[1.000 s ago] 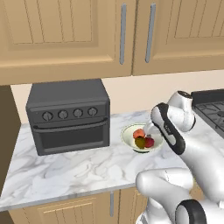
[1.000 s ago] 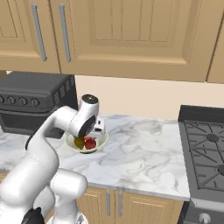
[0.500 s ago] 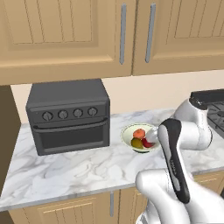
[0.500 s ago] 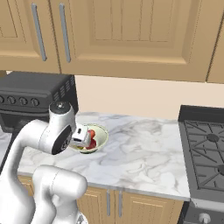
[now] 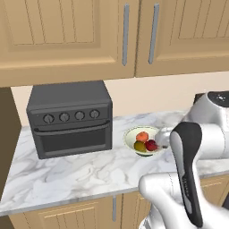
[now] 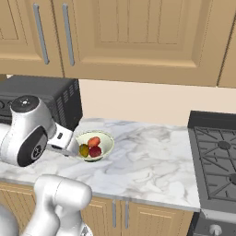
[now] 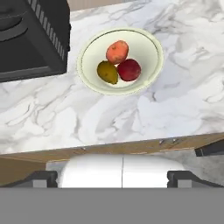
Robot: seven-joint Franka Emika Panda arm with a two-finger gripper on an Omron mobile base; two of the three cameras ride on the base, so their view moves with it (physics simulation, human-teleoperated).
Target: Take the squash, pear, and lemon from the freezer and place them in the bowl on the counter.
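Observation:
The pale bowl point(image 7: 151, 48) stands on the marble counter point(image 7: 183, 100) and holds three pieces of produce: an orange-red one point(image 7: 117, 51), an olive-yellow one point(image 7: 107, 72) and a dark red one point(image 7: 129, 70). I cannot tell which is the squash, the pear or the lemon. My gripper point(image 7: 116, 177) is open and empty, its fingertips point(image 7: 41, 177) wide apart. It hangs above the counter's front edge, drawn back from the bowl point(image 6: 108, 138) and looking down on it. The bowl point(image 5: 129, 136) sits just right of the toaster oven. The freezer is out of view.
A dark grey toaster oven point(image 5: 69, 118) stands on the counter point(image 5: 67, 172) to the left of the bowl. A stove point(image 6: 216, 156) adjoins the counter on the right. Wooden wall cabinets point(image 5: 134, 36) hang above. My folded arm point(image 5: 190, 170) rises in front of the counter.
My arm has folded back from over the bowl toward the counter's front edge. The gripper has stayed open and the three pieces lie still in the bowl.

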